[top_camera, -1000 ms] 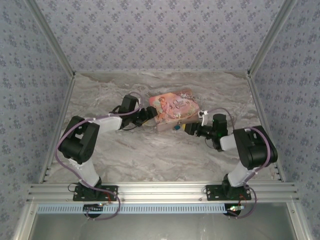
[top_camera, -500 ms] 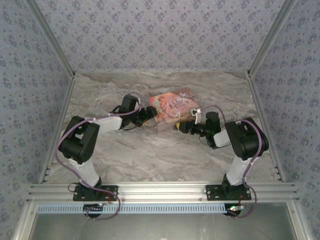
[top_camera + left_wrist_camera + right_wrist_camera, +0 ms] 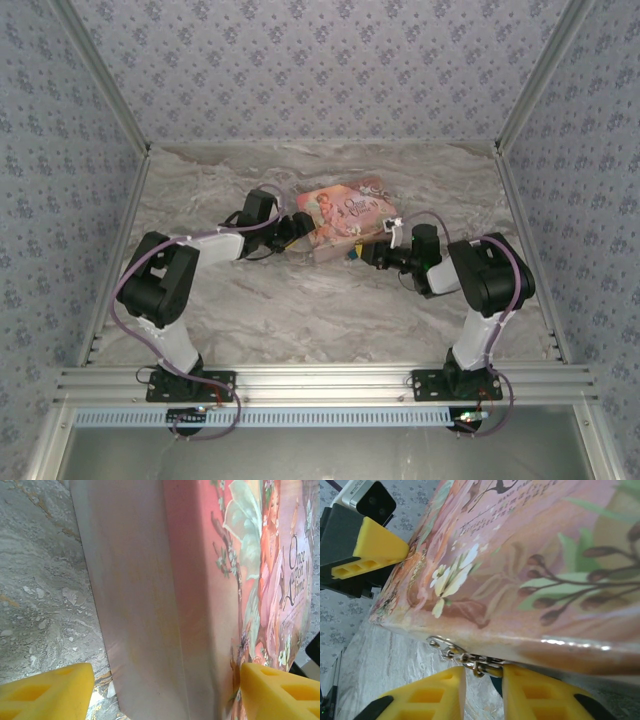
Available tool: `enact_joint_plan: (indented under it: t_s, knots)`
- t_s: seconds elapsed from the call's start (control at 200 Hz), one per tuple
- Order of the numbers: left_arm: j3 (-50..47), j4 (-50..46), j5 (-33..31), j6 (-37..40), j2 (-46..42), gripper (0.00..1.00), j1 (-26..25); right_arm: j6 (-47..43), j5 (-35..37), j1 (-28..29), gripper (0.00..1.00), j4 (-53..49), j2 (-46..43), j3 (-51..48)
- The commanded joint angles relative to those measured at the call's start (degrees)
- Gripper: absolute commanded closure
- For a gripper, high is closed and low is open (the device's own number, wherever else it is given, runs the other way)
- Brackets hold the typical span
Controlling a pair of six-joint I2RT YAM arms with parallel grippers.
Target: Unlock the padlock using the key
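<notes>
Top external view: the right gripper (image 3: 366,252) lies at the near corner of the pink box (image 3: 345,212), closer to it than one second ago. The right arm's elbow and wrist have swung inward toward the table's (image 3: 300,310) centre. The left gripper (image 3: 296,228) meets the box's left end. That arm and the box keep the positions they had in the earlier frames. The padlock (image 3: 352,257) appears as a teal speck on the marble just below the box's near edge, directly at the right gripper's tips.

Left wrist view: the left gripper is spread wide, one yellow finger (image 3: 45,690) on either side of the box's end. The right-hand finger overlaps the printed lid edge. A sliver of table shows between the left-hand finger and the box's side wall.

Right wrist view: the right gripper's two yellow fingers (image 3: 425,695) stand close together, separated by a narrow gap, beneath the box's lower edge. Silvery metal links (image 3: 470,664) hang from that edge into the gap, and a dark teal sliver of the padlock (image 3: 495,682) sits between the fingers. Whether the pads press on it cannot be told. A yellow finger of the left gripper touches the box's far corner.
</notes>
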Motion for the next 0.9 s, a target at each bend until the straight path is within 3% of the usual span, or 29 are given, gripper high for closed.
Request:
enact_joint_plan:
  t_s: [0.0, 0.28, 0.894]
  knots:
    - [-2.3, -6.2, -3.0, -0.2, 2.8, 0.25, -0.1, -1.1, -1.7, 0.2, 0.80, 1.9, 0.6, 0.0]
    - [-2.2, -6.2, -3.2, -0.6, 2.6, 0.25, -0.2, -0.9, -0.5, 0.0, 1.00, 1.7, 0.5, -0.1]
    - [-5.9, -4.9, -4.3, -2.1, 0.8, 0.24, -0.3, 8.0, 4.0, -4.0, 1.00, 9.3, -2.6, -4.5]
